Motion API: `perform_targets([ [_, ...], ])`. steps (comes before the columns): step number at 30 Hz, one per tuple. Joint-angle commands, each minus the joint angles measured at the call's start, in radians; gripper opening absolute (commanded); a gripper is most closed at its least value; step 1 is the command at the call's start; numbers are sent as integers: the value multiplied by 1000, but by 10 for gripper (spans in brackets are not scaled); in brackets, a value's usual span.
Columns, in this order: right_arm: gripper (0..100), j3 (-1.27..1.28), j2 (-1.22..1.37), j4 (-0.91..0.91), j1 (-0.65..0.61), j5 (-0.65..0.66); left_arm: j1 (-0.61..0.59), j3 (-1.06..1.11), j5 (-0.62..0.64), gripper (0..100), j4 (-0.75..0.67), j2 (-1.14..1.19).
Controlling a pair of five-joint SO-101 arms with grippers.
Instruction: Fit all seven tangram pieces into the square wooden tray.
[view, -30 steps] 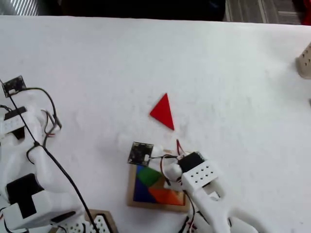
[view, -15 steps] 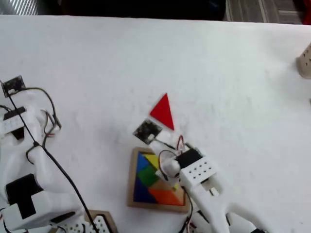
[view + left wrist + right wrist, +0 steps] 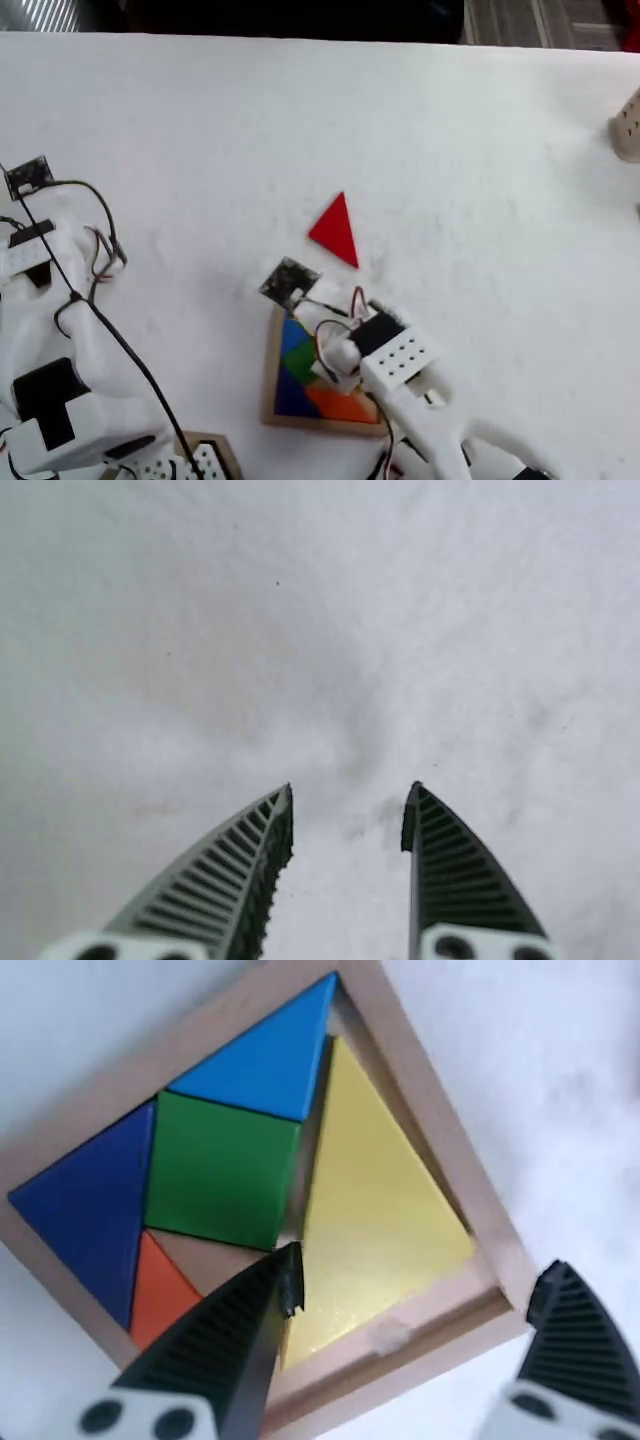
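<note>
Your right pincer [image 3: 420, 1275] hangs above the tray [image 3: 268, 385], with its fingers spread wide and nothing between them. In the tray you have a yellow triangle [image 3: 370, 1200], a green square [image 3: 220, 1170], a light blue triangle [image 3: 265, 1055], a dark blue triangle [image 3: 80, 1210] and an orange piece [image 3: 165, 1295]. One finger covers a part of the tray, so I cannot count more. A small patch of bare wood [image 3: 222, 1264] shows between the green square and the orange piece. The red triangle [image 3: 336, 232] lies flat on the surface [image 3: 480, 150], beyond the far edge of the tray and clearly apart from it. Your left pincer [image 3: 348, 794] is over bare surface, away from the tray, moderately open and empty.

Because the right pincer is empty and the yellow triangle lies askew in the tray, I judge that seating it properly is the step in hand. The next move asks you to keep the right pincer over the tray and shift the yellow triangle into place. The piece is thin and flat, so the fingers must come down close to it before they can shift it. After that, the red triangle probably needs turning to match the free place in the tray, which I cannot see fully.
</note>
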Motion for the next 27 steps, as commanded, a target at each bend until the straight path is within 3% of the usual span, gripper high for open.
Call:
perform_targets([
  [1,351,-11,28,-13,-16,-38,7,-8,-9,188,-9,-5],
  [10,351,-135,243,5,-15,-43,7,-8,-9,188,-9,-5],
  [16,353,-153,53,90,22,-23,7,-8,-9,188,-9,-5],
  [21,351,-43,-62,21,90,-48,7,-8,-9,188,-11,-5],
  [27,351,11,-19,-53,105,-71,7,-8,-9,188,-11,-5],
])
